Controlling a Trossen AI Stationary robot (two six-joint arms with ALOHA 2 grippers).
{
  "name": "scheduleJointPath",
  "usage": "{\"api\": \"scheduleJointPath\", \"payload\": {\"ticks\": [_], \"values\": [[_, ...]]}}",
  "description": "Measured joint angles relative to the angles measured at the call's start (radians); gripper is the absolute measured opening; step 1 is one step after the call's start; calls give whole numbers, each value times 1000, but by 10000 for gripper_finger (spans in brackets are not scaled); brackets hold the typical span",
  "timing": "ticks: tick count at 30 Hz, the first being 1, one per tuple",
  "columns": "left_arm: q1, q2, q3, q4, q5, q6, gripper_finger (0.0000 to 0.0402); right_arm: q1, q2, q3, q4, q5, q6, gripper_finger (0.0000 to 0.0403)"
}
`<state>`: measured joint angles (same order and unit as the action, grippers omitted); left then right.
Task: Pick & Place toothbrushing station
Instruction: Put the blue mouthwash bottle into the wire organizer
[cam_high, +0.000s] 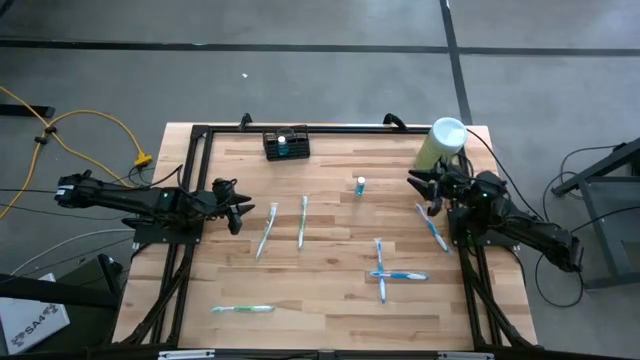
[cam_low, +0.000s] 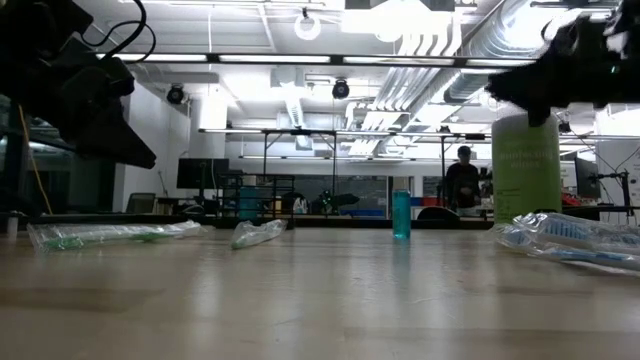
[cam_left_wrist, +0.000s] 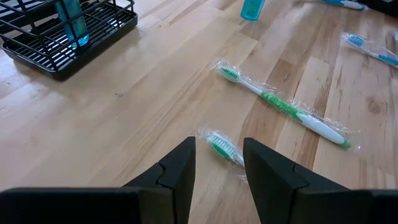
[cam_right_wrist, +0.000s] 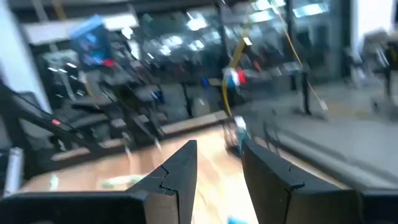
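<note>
The toothbrushing station (cam_high: 286, 144) stands at the far edge of the table (cam_high: 330, 290), well apart from both arms. It looks like a light, stiff wire caddy, so a rim bar is probably the best hold. The left gripper (cam_left_wrist: 217, 171) is open and empty above a wrapped toothbrush (cam_left_wrist: 225, 148); the right gripper (cam_right_wrist: 217, 168) is also open and empty.

- Six wrapped toothbrushes (cam_high: 266, 232) on the bench
- One black slotted holder (cam_high: 286, 145)
- Two small blue bottles (cam_high: 359, 185)
- One pale green cylinder (cam_high: 440, 145)
- Two grippers: left gripper (cam_high: 237, 209), right gripper (cam_high: 428, 187)
</note>
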<state>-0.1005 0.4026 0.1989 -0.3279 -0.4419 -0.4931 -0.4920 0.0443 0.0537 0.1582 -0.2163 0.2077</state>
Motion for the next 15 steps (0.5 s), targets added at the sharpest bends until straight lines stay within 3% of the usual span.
{"api": "scheduleJointPath", "payload": {"ticks": [8, 15], "values": [[0, 0, 0, 0, 0, 0, 131, 3, 143, 99, 18, -9, 90, 117], [0, 0, 0, 0, 0, 0, 131, 3, 249, 159, 132, -183, 119, 117]]}}
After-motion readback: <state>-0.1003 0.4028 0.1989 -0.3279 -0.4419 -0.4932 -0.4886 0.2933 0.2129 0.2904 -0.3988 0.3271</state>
